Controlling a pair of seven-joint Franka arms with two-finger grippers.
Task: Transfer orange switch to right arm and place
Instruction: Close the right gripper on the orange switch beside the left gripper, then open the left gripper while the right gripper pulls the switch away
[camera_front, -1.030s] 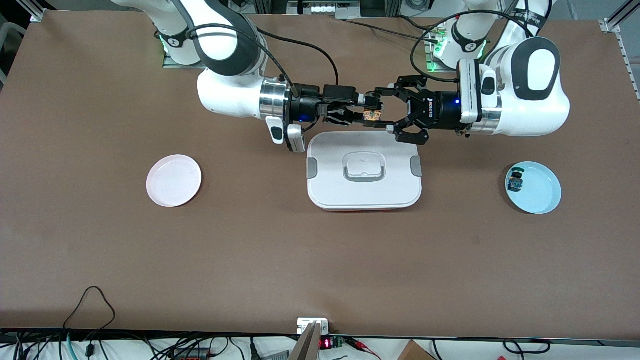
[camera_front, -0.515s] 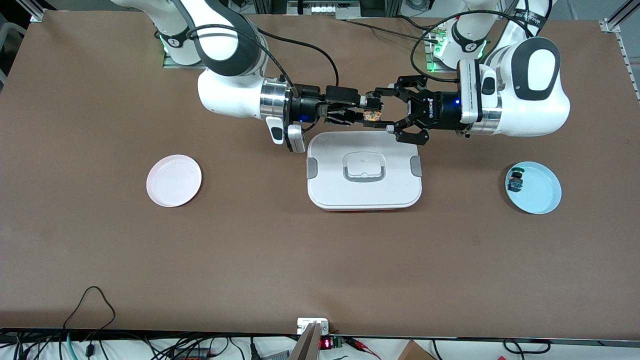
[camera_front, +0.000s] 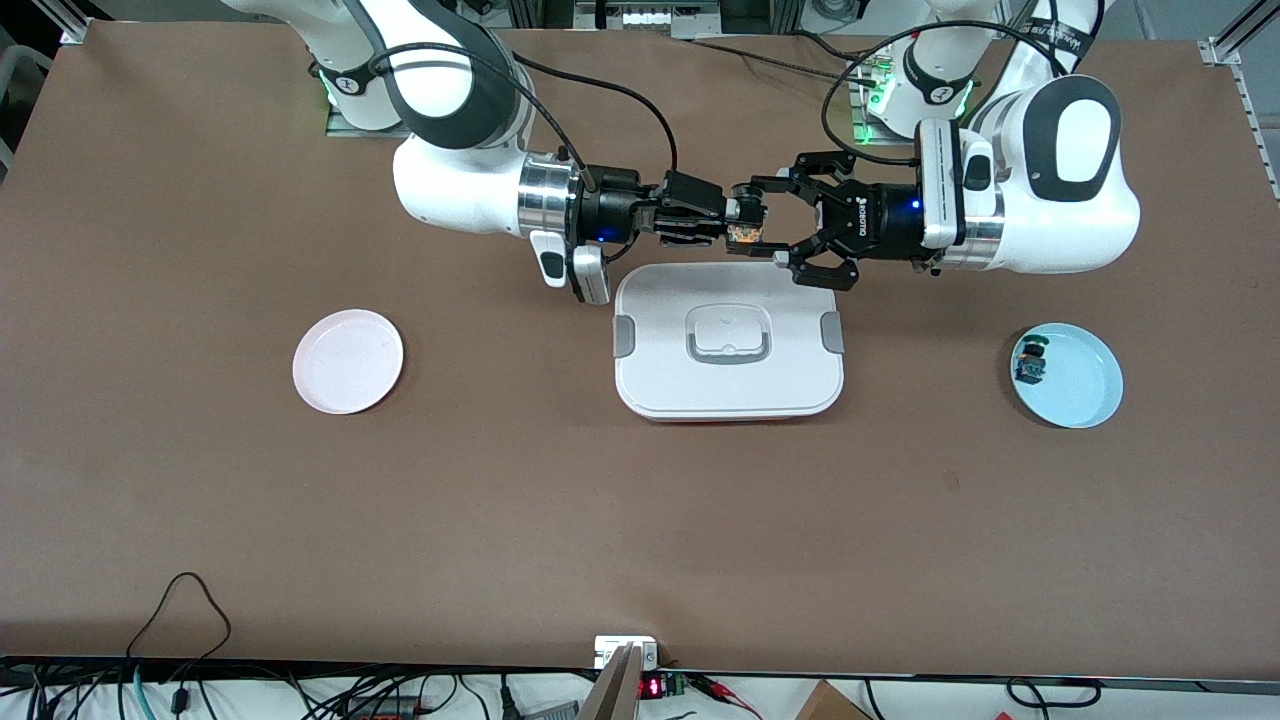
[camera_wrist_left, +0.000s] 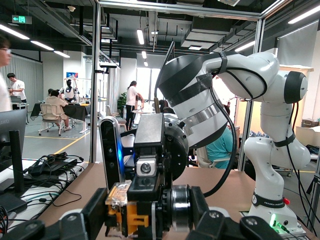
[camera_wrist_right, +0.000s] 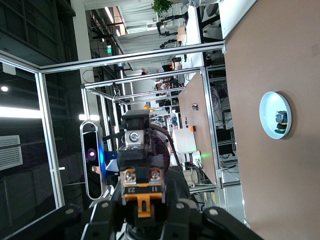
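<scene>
Pink plate (camera_front: 348, 361), blue plate (camera_front: 1082, 390)

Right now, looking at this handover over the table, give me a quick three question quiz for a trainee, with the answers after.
1. True or false: the small black cylindrical switch with the orange band lies on the round pink plate.
2. Which tools are shut on the switch? A) left tool only B) right tool only C) both
3. Fill in: the small green-and-blue part sits on the round light ____ plate.

Key
1. False: it is held in the air, above the table strip just past the white lidded rectangular container's edge farthest from the front camera.
2. C: both tools grip it between them.
3. blue, toward the right arm's end.
</scene>
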